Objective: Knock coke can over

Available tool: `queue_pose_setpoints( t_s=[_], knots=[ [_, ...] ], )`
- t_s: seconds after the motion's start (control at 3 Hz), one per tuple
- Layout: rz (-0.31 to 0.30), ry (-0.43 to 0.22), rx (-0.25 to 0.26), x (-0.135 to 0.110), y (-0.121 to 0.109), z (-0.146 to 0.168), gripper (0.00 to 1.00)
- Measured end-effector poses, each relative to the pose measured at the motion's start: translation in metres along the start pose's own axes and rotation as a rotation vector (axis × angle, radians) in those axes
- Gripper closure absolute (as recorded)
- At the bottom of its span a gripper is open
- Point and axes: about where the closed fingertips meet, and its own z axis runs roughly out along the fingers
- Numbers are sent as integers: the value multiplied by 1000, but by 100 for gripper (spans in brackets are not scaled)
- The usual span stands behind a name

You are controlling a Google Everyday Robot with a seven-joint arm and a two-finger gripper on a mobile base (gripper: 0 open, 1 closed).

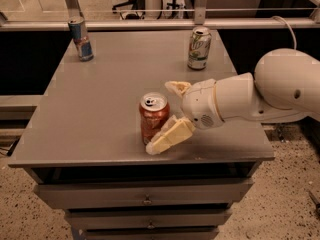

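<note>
The coke can [153,116] is red-orange with a silver top and stands upright near the front middle of the grey table [100,109]. My gripper [170,115] comes in from the right on a white arm and is open. One cream finger [167,138] lies low against the can's front right side. The other finger [177,87] sits behind and to the right of the can's top.
A slim blue-and-silver can [80,38] stands at the table's back left corner. A green-and-white can [199,48] stands at the back right. Drawers run under the table's front edge. A rail and a dark gap lie behind the table.
</note>
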Motion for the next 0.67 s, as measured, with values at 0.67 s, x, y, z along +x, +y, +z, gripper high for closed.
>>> queue_pose_setpoints(
  t_s=[0.67],
  knots=[
    [-2,-197,30,-49,-35,23,0]
  ],
)
